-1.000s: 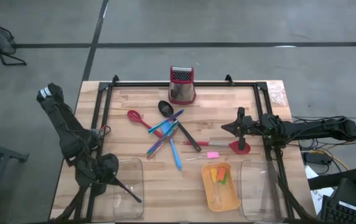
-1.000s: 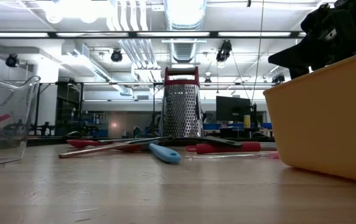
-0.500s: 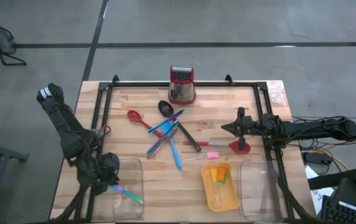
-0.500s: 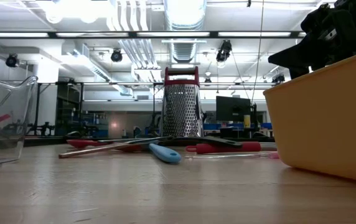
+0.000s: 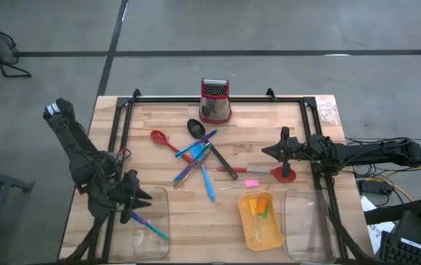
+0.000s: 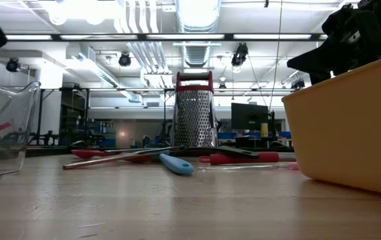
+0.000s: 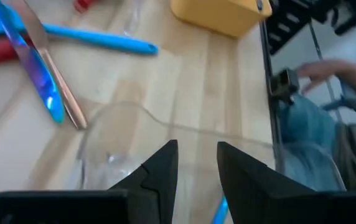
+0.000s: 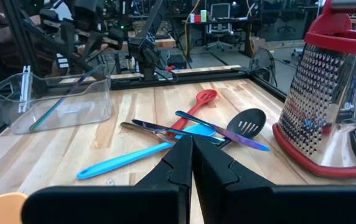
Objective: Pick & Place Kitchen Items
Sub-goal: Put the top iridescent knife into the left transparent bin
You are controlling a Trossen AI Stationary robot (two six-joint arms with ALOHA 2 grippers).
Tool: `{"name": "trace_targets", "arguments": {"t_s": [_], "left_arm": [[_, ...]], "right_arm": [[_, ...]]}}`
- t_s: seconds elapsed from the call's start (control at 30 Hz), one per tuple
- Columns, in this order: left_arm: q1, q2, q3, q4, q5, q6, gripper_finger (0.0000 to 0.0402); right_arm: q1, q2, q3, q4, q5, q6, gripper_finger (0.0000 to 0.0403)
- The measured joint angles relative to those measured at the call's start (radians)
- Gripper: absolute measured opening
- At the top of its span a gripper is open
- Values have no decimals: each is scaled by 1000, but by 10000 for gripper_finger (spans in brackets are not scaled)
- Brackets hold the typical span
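My left gripper [image 5: 142,197] [image 7: 196,149] hangs open over the near left clear tray [image 5: 159,199], touching nothing. A thin blue-green stick [image 5: 151,227] [image 7: 220,210] lies in that tray. At the table's middle is a pile of kitchen items: a red spoon [image 5: 162,139], a black slotted spoon [image 5: 195,127], a blue spatula [image 5: 207,184] and purple sticks [image 5: 185,173]. A pink piece [image 5: 251,182] lies to the right of the pile. My right gripper [image 5: 264,152] [image 8: 190,142] waits shut at the right, above the table, holding nothing.
A metal grater with a red top [image 5: 215,101] stands at the far edge. An orange tray [image 5: 269,239] with orange and green pieces sits near the front, a second clear tray [image 5: 302,221] to its right. A red spatula [image 5: 284,174] lies below the right arm.
My left gripper has opened and let go of the thin stick, which has dropped and now lies in the near left clear tray. The gripper has tipped up and swung a little toward the table's right, staying over the tray.
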Motion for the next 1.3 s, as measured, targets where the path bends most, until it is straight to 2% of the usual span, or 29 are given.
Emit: {"name": "trace_targets", "arguments": {"t_s": [0.17, 0.37, 0.53, 0.8, 1.03, 1.3], "left_arm": [[97, 3, 10, 10, -1, 82, 117], [278, 4, 11, 11, 46, 210, 124], [474, 4, 11, 14, 128, 361, 135], [817, 28, 11, 21, 283, 507, 141], [1011, 159, 17, 120, 364, 626, 178], [1095, 354, 95, 155, 374, 779, 193]], "right_arm": [[0, 0, 0, 0, 0, 0, 9], [0, 0, 0, 0, 0, 0, 9], [0, 0, 0, 0, 0, 0, 8], [0, 0, 0, 0, 0, 0, 8], [0, 0, 0, 0, 0, 0, 9], [0, 0, 0, 0, 0, 0, 9]]}}
